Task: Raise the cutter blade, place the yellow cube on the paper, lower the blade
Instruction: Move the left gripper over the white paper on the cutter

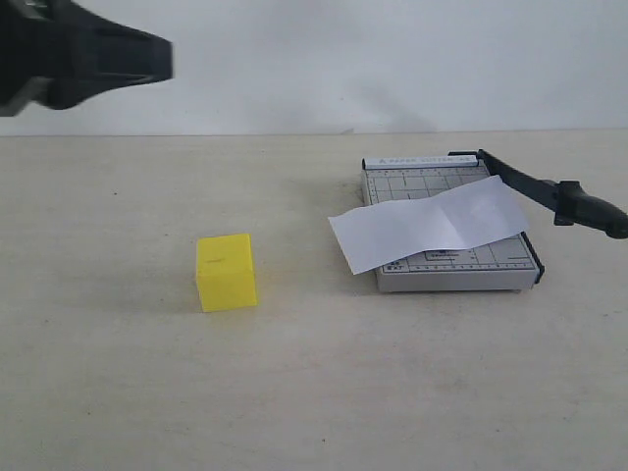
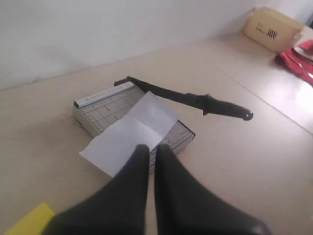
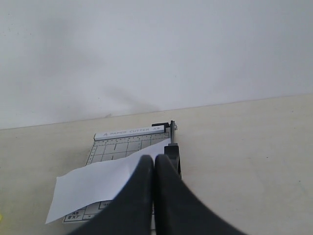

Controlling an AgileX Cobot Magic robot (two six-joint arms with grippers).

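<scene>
one cube (image 1: 227, 272) — yellow; one paper (image 1: 427, 228) (creased)

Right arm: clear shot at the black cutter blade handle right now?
Likely yes: the black cutter blade's thick handle juts past the grey trimmer base, with nothing on or around it.

the left gripper (image 2: 152, 149) is held aloft, tilted downward, with its jaws pressed together. the right gripper (image 3: 154, 160) is likewise closed, jaws touching along their length.

Exterior camera frontal, facing the wall (image 1: 343, 59), wrist cameras raised, angled down, all three sharing the paper (image 1: 432, 231)
</scene>
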